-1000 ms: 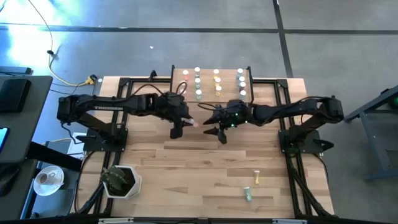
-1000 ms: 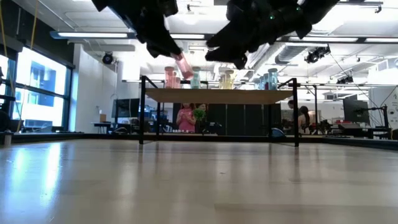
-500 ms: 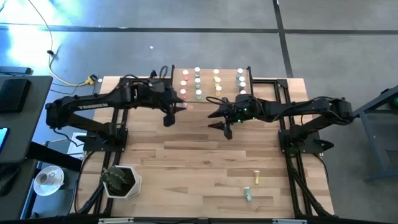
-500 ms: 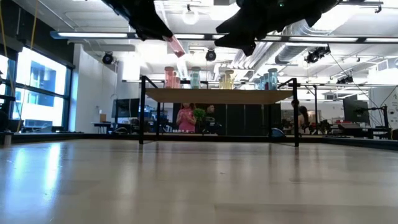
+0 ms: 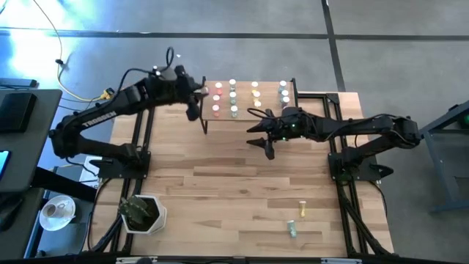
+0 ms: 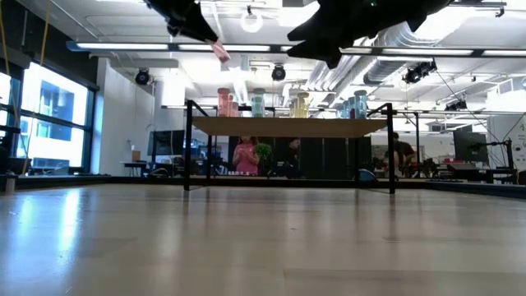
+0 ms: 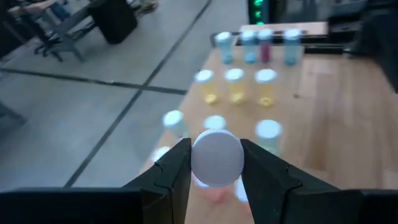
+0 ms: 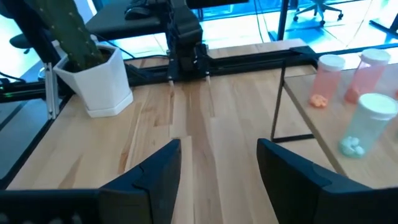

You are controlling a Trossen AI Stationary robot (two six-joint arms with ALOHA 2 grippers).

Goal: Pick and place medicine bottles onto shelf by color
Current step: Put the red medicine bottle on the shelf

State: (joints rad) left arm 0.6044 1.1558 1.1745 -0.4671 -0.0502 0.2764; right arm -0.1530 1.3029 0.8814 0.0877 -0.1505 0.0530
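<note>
Plant pot (image 5: pixel 143 213): white, standing on the near left part of the counter (image 5: pixel 220 191).
Left gripper (image 5: pixel 196 94): up at the shelf's left end, jaws pinched on a pink bottle (image 6: pixel 220 52); its white cap fills the gap between the fingers (image 7: pixel 171 171) in the wrist view.
Shelf (image 5: pixel 207 92): at the counter's far edge, carrying rows of capped bottles (image 5: pixel 255 94), pink at the left, then green, yellow and blue-grey.
Right gripper (image 5: pixel 258 133): hanging over the counter just in front of the shelf, jaws about half open with nothing between them.
Loose bottles: a yellow one (image 5: pixel 302 211) and a green one (image 5: pixel 292 229) lying on the near right part of the counter.
</note>
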